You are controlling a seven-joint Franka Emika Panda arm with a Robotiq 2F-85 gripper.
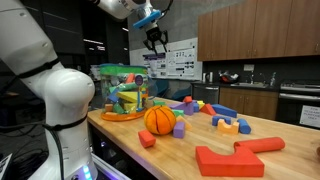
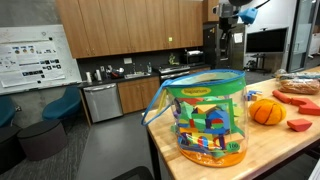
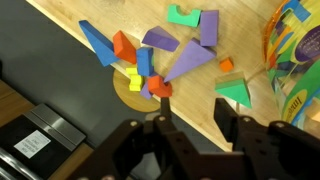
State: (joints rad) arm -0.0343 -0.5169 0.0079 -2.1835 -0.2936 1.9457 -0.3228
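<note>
My gripper (image 1: 155, 41) hangs high above the wooden table (image 1: 270, 128), open and empty; it also shows in an exterior view (image 2: 223, 36). In the wrist view its two dark fingers (image 3: 195, 128) are spread apart over the table's edge. Far below them lie loose foam blocks: a purple triangle (image 3: 185, 62), a green triangle (image 3: 235, 92), a blue bar (image 3: 98, 43), a teal piece (image 3: 182, 14), and a small red block (image 3: 160, 88) at the table's edge. Nothing touches the fingers.
A clear plastic tub of coloured blocks (image 1: 122, 92) (image 2: 208, 118) stands near the table's end. An orange ball (image 1: 159, 119) (image 2: 266, 111) sits beside it. Large red blocks (image 1: 230, 158) lie at the front. Kitchen counters and cabinets (image 1: 250, 40) stand behind.
</note>
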